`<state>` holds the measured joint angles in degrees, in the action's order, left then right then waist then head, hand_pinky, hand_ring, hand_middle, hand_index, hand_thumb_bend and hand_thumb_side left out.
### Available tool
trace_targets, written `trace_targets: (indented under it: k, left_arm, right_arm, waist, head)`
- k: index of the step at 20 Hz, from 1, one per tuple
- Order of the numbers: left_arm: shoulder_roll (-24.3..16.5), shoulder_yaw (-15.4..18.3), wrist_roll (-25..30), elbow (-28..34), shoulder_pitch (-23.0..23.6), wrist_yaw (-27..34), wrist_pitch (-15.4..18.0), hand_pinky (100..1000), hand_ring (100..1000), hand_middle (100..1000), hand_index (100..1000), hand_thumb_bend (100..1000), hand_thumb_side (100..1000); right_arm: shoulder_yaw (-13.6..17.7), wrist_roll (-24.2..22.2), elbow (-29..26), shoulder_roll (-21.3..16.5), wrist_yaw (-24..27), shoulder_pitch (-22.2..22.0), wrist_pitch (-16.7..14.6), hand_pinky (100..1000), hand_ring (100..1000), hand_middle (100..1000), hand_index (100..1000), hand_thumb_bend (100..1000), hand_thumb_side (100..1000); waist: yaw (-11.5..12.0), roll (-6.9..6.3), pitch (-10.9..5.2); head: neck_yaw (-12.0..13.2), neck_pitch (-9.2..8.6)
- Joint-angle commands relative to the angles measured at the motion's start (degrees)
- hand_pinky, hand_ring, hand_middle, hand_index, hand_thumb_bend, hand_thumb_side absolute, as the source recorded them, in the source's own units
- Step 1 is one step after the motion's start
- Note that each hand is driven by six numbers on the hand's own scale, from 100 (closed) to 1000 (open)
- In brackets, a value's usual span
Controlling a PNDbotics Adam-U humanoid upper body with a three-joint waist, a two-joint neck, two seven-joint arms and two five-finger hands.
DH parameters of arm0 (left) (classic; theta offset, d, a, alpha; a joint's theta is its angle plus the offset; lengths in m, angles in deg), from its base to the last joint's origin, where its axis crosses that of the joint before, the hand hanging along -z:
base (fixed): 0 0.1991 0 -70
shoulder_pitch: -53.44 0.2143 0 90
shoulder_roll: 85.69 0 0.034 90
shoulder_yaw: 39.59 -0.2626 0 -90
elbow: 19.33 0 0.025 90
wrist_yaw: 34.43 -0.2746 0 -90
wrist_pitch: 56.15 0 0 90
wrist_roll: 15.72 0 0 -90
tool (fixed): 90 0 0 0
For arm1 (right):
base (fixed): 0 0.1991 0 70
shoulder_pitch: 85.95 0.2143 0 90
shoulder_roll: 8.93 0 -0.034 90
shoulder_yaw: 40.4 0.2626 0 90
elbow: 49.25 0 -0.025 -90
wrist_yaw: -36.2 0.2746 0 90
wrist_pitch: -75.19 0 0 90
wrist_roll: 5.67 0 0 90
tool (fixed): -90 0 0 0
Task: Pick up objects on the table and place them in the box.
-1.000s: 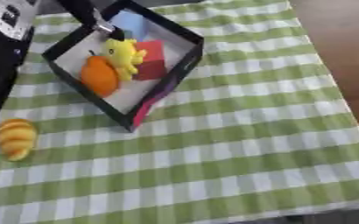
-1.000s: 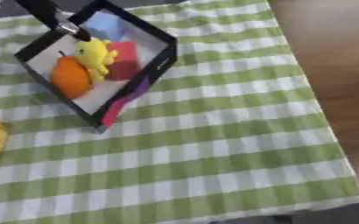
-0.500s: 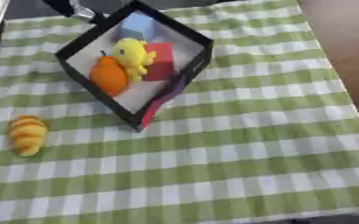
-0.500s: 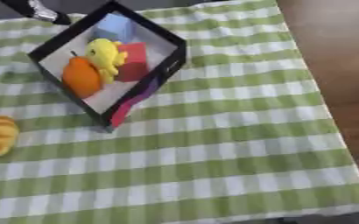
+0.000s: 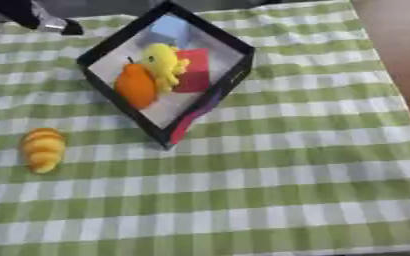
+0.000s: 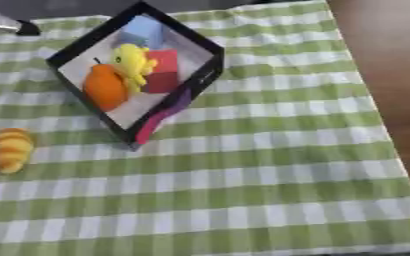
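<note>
The tablecloth (image 5: 278, 165) is green-and-white checked. The box (image 5: 240, 75) has black walls, a pale floor and a pink-purple streak on one outer side. Inside it lie an orange fruit (image 5: 136, 86), a yellow toy (image 5: 163, 61), a red block (image 5: 194, 71) and a light blue block (image 5: 170, 30). A golden-yellow croissant (image 5: 42, 149) lies near the cloth's left edge.

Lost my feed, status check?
Left hand at far left corner, fingers unclear; right out of view. Croissant on cloth, outside box. Nothing blocking.

Green-and-white checked cloth (image 5: 287, 165) covers the bench — matt, soft; the black box (image 5: 235, 85) looks like matt card — brown wood (image 6: 392, 60) beside.
</note>
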<state>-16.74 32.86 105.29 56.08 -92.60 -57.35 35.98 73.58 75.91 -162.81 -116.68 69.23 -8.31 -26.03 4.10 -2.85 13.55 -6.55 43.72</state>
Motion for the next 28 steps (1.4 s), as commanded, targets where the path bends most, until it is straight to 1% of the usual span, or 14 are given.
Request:
trace_targets:
  k: [1, 3, 7, 10, 12, 17, 20, 23, 25, 28]
  left_arm:
    - [-6.2, 0.2, 0.4, 4.9, 2.1, 2.8, -0.6, 853, 802, 805, 875, 615, 325]
    - [-9.3, 0.8, 0.6, 8.0, 5.2, 4.7, -0.9, 874, 820, 816, 884, 616, 342]
    - [-15.3, 1.8, 1.4, 14.0, 11.2, 8.4, -2.4, 872, 833, 842, 902, 618, 360]
    - [-19.0, 2.2, 2.2, 17.6, 14.9, 10.7, -4.0, 870, 837, 854, 911, 617, 352]
    - [-20.7, 2.4, 2.8, 19.8, 17.8, 12.4, -4.9, 867, 835, 852, 905, 620, 354]
    - [-23.2, 3.7, 1.9, 25.1, 25.1, 16.5, -7.2, 846, 817, 842, 899, 610, 351]
    - [-24.2, 4.7, 0.8, 28.1, 29.8, 17.1, -8.2, 844, 815, 845, 897, 601, 360]
    - [-24.3, 5.9, -0.9, 31.1, 33.9, 17.6, -8.8, 835, 805, 850, 895, 579, 374]
    - [-24.2, 5.7, -1.3, 32.5, 34.9, 18.0, -9.4, 827, 797, 838, 894, 569, 382]
    - [-23.6, 4.8, -1.1, 33.4, 34.8, 18.5, -10.2, 815, 788, 824, 891, 555, 391]
  right_arm:
    - [1.3, 0.6, -1.0, -0.6, -0.2, 0.1, -0.8, 791, 720, 706, 844, 100, 526]
    - [1.6, 0.9, -1.0, -0.2, 0.1, 0.3, -1.1, 790, 720, 706, 844, 100, 528]
    - [2.4, 1.4, -1.0, 0.5, 1.1, 0.7, -1.3, 790, 721, 707, 844, 100, 531]
    - [3.1, 2.0, -1.0, 1.0, 2.1, 1.1, -1.4, 790, 721, 707, 843, 100, 533]
    - [3.4, 2.1, -1.0, 1.3, 2.4, 1.0, -1.4, 790, 720, 707, 843, 100, 533]
    - [3.2, 1.7, -1.0, 1.6, 2.1, 1.2, -0.9, 789, 720, 707, 843, 100, 534]
    - [3.0, 1.4, -1.0, 1.7, 1.8, 1.4, -0.6, 789, 719, 707, 843, 100, 534]
    - [2.7, 1.2, -1.0, 2.0, 1.6, 1.5, -0.3, 789, 719, 706, 843, 100, 534]
    - [2.6, 1.1, -1.0, 2.1, 1.4, 1.5, -0.2, 788, 719, 706, 843, 100, 534]
    - [2.4, 0.9, -1.0, 2.5, 1.1, 1.5, -0.1, 788, 718, 706, 842, 100, 533]
  waist:
    - [0.2, 1.31, -1.55]
    - [0.3, 1.59, -1.29]
    - [0.4, 2.01, -0.87]
    - [0.3, 2.19, -0.57]
    - [0.0, 2.19, -0.39]
    - [-0.8, 2.00, -0.09]
    - [-1.2, 1.98, 0.03]
    - [-1.6, 2.10, 0.17]
    - [-1.8, 2.23, 0.26]
    - [-1.9, 2.49, 0.40]
  head:
    - [-0.2, -0.76]
    - [0.2, -0.91]
    - [0.9, -1.18]
    - [1.6, -1.19]
    - [2.0, -1.11]
    - [2.8, -0.87]
    - [3.2, -0.76]
    - [3.5, -0.64]
    - [3.6, -0.50]
    - [3.5, -0.06]
